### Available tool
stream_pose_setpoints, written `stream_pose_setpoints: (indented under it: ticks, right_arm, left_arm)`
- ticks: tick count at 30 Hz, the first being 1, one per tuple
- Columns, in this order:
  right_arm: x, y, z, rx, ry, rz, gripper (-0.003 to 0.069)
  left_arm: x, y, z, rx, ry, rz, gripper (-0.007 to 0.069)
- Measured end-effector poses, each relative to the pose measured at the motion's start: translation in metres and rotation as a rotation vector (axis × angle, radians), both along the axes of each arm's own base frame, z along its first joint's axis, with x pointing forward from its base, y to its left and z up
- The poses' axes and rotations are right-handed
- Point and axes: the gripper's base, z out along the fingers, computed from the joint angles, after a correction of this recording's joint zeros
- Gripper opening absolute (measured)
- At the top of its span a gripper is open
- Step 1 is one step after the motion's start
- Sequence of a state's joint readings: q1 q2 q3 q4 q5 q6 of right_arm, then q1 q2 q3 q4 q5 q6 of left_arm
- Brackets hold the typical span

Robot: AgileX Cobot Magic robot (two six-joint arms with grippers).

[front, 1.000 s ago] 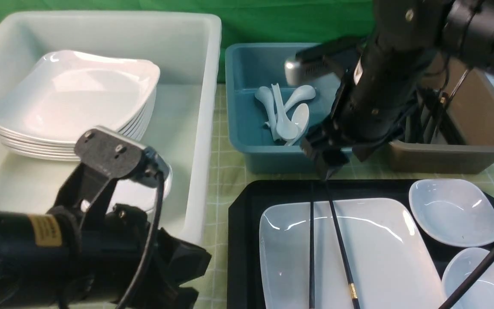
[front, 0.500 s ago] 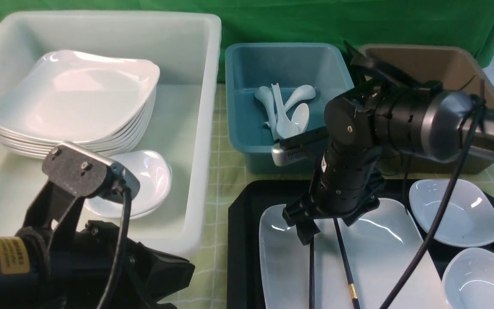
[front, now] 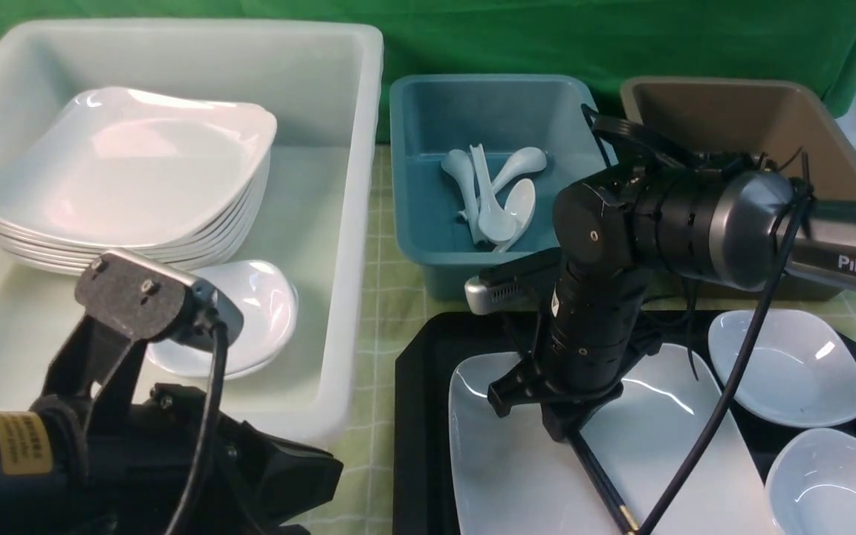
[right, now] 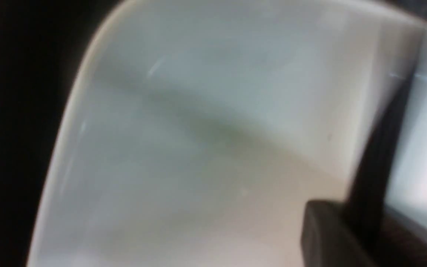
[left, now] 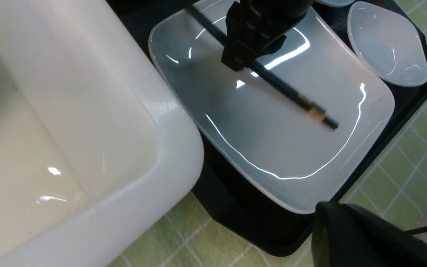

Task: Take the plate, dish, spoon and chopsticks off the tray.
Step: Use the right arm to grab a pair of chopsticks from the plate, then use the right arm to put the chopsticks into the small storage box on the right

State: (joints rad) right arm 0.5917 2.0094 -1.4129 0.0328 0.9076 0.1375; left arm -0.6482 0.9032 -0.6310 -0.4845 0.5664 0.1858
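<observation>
**Front view.** The right gripper (front: 562, 429) stands fingers-down on the plate (front: 502, 475). It is closed to a narrow pinch around the chopsticks (front: 600, 481), whose free ends slant across the plate toward the camera. The plate lies on the tray (front: 417, 416), with two small dishes (front: 788, 368) beside it on the right. The step in hand is judged to be the grasp of the chopsticks. The next move calls for a straight lift that keeps both sticks in the pinch. A carry would follow, probably to the brown tub (front: 755, 111), whose floor the arm partly hides. The white tub (front: 354, 223) holds a stack of plates (front: 123, 163), with a small stack of dishes in front of it. The teal tub (front: 413, 193) holds several white spoons (front: 498, 197); none shows on the tray.

**Left wrist view.** The chopsticks (left: 291, 94) run as one dark line through the right gripper's closed fingers (left: 237, 52), with the gold bands near the free end. The left gripper (left: 361, 237) shows only as a dark part at the frame's edge. It is closed, and nothing shows in it.

**Right wrist view.** The picture is blurred. It shows the pale plate surface (right: 198, 148) and a dark bar, the chopsticks (right: 371, 163), rising from one finger (right: 328, 230).
</observation>
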Motion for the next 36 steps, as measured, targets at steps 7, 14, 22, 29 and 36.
stream_pose_setpoints:
  ticks: [7, 14, 22, 29, 36]
  right_arm:
    - [-0.013, -0.002, 0.015, 0.012, 0.092, 0.061, 0.0130]
    - [-0.034, -0.013, 0.094, 0.148, -0.068, 0.118, 0.0130]
    - [0.001, -0.073, 0.207, 0.364, -0.606, -0.048, 0.0130]
    - [0.078, -0.142, 0.225, 0.372, -0.940, -0.276, 0.0130]
    - [0.143, -0.190, 0.171, 0.320, -1.048, -0.405, 0.0130]
  left_arm:
    - [0.000, 0.000, 0.000, -0.002, 0.001, 0.000, 0.0002]
    - [0.002, 0.000, 0.002, -0.008, -0.032, 0.005, 0.0002]
    - [0.035, -0.015, 0.045, -0.085, -0.295, 0.050, 0.0002]
    - [0.077, -0.060, 0.044, 0.046, -0.195, -0.105, 0.0002]
    - [0.073, -0.099, -0.003, 0.212, 0.031, -0.320, 0.0002]
